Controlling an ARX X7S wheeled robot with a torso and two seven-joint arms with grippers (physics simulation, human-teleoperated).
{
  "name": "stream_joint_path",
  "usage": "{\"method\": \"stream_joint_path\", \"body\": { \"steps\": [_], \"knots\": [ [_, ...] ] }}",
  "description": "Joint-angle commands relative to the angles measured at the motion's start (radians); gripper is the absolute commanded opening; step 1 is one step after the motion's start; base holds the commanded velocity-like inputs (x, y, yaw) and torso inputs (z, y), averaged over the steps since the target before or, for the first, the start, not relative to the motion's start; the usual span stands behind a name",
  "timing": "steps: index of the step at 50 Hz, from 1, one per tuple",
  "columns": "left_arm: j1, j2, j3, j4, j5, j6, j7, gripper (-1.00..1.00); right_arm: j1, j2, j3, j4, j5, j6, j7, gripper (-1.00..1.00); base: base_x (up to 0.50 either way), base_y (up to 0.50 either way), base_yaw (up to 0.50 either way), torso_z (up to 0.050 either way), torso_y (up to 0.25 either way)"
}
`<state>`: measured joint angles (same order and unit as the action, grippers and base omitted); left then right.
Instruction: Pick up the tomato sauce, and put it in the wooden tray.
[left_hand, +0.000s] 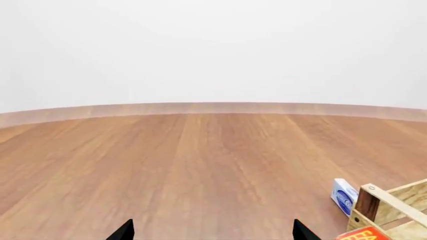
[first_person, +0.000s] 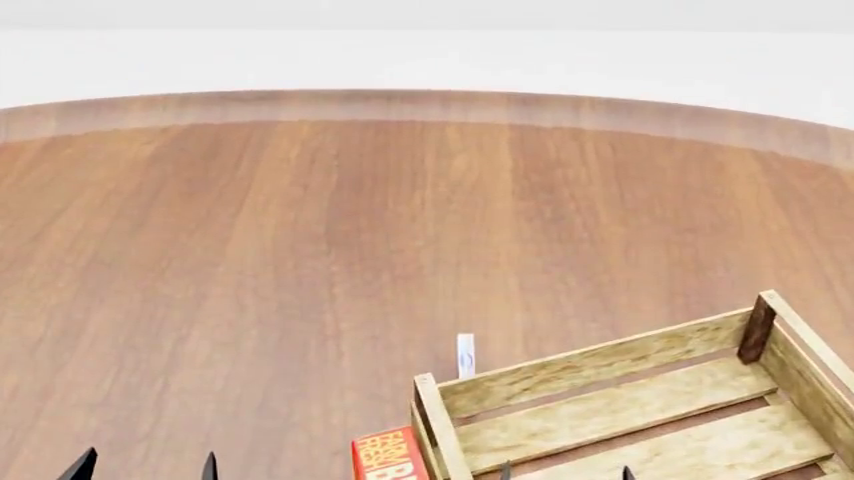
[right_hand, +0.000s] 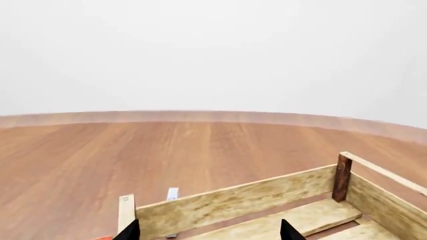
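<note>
The left gripper (first_person: 144, 467) hung spread and empty over the wooden floor (first_person: 267, 260). Beside it lay a red box (first_person: 388, 455) against the wooden tray (first_person: 587, 375); the right gripper (first_person: 566, 470) gaped above it. I saw no tomato sauce.
</note>
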<state>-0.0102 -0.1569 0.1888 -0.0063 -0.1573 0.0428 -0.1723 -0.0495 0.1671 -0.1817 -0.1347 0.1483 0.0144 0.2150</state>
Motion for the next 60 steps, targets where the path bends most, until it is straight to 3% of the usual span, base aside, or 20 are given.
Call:
{"method": "stream_joint_path", "body": {
  "steps": [1,37,60],
  "knots": [
    [-0.004,-0.005,0.007,-0.002,-0.005,-0.002,-0.009,1.00,-0.039,0.015,-0.005,-0.083,-0.009,0.017,0.029,1.00,0.00,0.00,0.00,0.000,0.000],
    [0.000,-0.022,0.026,-0.004,-0.017,0.013,-0.031,1.00,-0.369,0.046,0.022,-0.322,-0.017,-0.187,0.108,1.00,0.00,0.00,0.00,0.000,0.000],
    [0.001,-0.032,0.037,-0.001,-0.025,0.014,-0.045,1.00,-0.525,0.039,0.016,-0.240,-0.047,-0.440,0.135,1.00,0.00,0.00,0.00,0.000,0.000]
  ]
}}
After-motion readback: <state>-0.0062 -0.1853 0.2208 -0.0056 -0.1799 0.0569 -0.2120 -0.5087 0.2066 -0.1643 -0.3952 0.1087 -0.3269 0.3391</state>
